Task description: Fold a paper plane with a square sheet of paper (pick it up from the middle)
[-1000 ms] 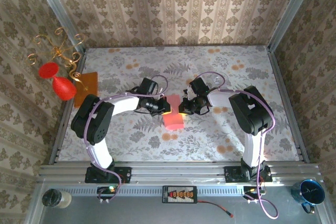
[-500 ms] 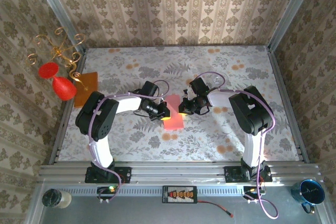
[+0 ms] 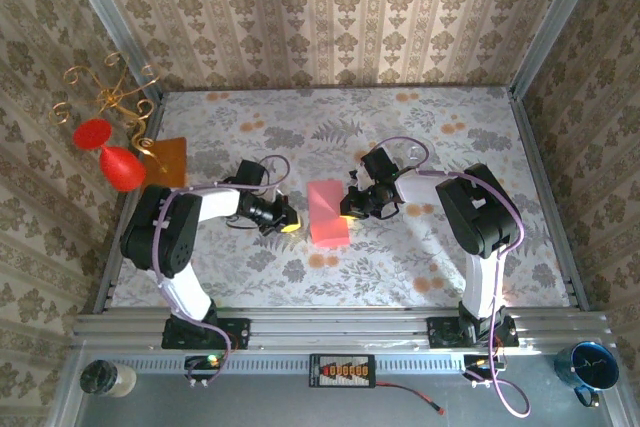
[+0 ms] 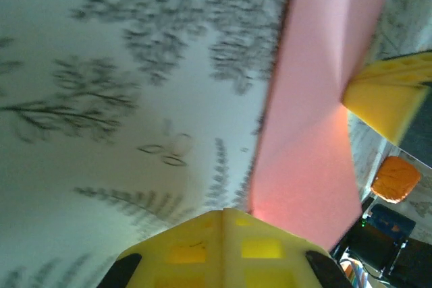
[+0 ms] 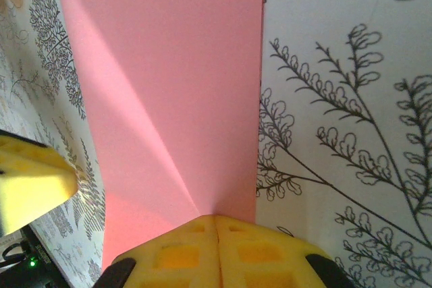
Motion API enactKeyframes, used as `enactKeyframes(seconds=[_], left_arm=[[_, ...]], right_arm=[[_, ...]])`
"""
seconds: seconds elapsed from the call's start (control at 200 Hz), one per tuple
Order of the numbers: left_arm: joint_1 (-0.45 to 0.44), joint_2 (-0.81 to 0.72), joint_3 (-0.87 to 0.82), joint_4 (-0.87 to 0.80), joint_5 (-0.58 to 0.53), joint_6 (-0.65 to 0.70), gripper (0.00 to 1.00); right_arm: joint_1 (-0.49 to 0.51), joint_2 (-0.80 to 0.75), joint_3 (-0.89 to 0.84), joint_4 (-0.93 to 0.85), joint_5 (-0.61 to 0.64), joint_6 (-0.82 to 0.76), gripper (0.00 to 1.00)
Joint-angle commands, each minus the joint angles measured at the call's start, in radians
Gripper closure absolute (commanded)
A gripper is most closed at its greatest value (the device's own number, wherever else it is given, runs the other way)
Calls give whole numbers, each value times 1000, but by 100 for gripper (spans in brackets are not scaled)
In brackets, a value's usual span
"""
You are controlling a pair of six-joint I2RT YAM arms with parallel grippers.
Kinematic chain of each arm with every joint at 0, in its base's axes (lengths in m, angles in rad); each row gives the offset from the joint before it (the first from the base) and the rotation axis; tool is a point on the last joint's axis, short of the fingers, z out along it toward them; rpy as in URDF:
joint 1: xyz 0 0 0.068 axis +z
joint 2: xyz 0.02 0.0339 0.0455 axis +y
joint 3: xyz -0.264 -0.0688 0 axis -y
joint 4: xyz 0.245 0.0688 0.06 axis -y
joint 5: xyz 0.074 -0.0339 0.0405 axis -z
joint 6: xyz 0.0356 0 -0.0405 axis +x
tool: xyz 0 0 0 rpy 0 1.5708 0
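The square sheet of paper (image 3: 328,213) lies flat on the patterned table as a pink, folded-over rectangle; it also appears in the left wrist view (image 4: 317,119) and the right wrist view (image 5: 169,79). My left gripper (image 3: 288,220) is shut and empty, and its tip (image 4: 223,212) sits on the tablecloth just left of the sheet's edge. Over the sheet's right edge, my right gripper (image 3: 348,209) is shut, its closed tip (image 5: 216,218) resting on the pink surface where a diagonal crease ends. I cannot tell whether any paper is pinched between its fingers.
A darker orange sheet (image 3: 165,161) lies at the table's left edge beside a gold stand with red glass pieces (image 3: 112,152). Metal frame rails border the table. A blue mug (image 3: 592,367) and a jar (image 3: 106,378) stand on the near ledge.
My left gripper has drawn back to the left, off the sheet and onto bare tablecloth. The right gripper and the sheet have stayed where they were.
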Motion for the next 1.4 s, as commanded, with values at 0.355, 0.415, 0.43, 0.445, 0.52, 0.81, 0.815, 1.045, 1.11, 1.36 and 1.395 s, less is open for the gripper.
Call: enactKeyframes(seconds=[0.355, 0.415, 0.43, 0.445, 0.52, 0.81, 0.815, 1.045, 1.11, 1.36, 1.395], left_arm=[[-223, 84, 43, 156, -71, -130, 100], [-221, 88, 23, 133, -96, -104, 100], [-219, 87, 17, 125, -124, -96, 100], [-217, 87, 10, 117, -138, -86, 100], [-196, 73, -39, 115, -151, -68, 100], [-98, -88, -181, 48, -157, -7, 100], [-98, -90, -181, 48, -157, -7, 100], [-140, -144, -137, 174, -82, -88, 100], [-159, -107, -117, 191, -64, -96, 100], [-205, -18, -81, 208, -45, -94, 100], [-207, -16, -80, 204, -47, -90, 100]], right_arm=[[0, 213, -129, -247, 389, 2, 92], [1, 215, -128, -246, 390, 1, 92], [0, 216, -129, -245, 391, 1, 92], [1, 217, -129, -244, 392, 3, 92], [0, 219, -127, -241, 394, 8, 92], [1, 223, -126, -242, 410, 11, 92], [1, 223, -126, -241, 410, 11, 92], [0, 222, -125, -242, 413, 11, 92], [1, 221, -128, -238, 414, 12, 92], [0, 228, -130, -233, 419, 15, 92], [1, 229, -130, -233, 419, 15, 92]])
